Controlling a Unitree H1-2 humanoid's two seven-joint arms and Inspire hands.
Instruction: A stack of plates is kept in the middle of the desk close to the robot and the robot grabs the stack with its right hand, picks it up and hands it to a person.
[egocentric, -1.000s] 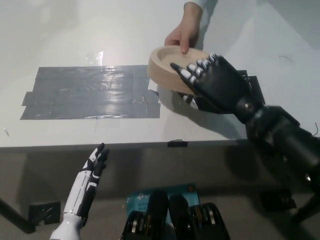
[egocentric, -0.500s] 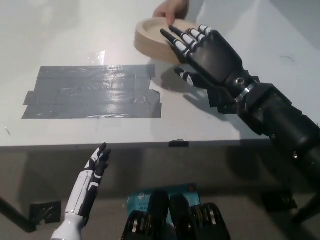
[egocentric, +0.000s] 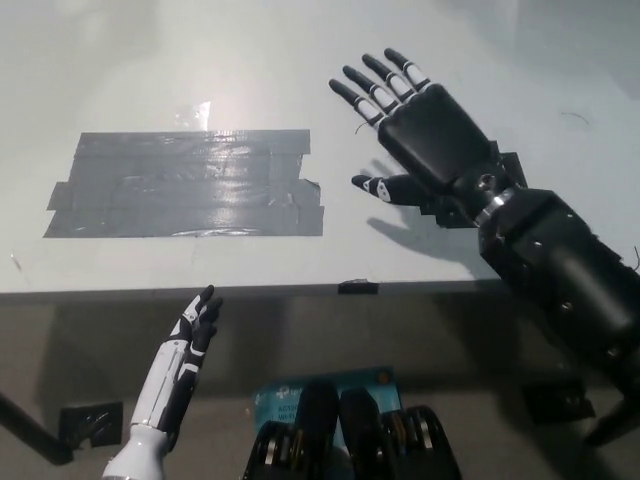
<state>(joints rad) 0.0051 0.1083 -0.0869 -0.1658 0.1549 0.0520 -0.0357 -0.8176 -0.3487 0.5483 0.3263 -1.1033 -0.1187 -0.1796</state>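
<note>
One view, the head view, showed the desk (egocentric: 180, 60) bare of plates; the stack was out of sight, so the hand-over was judged done. The right hand (egocentric: 425, 130) hovered at about two o'clock, fingers (egocentric: 365, 92) spread wide, holding nothing. The left hand (egocentric: 178, 365) rested at seven o'clock below the desk edge, fingers loosely apart, empty. Grey tape (egocentric: 185, 185) lay at ten o'clock. Withdrawing well would mean lifting the arm clear and drawing it back slowly.
</note>
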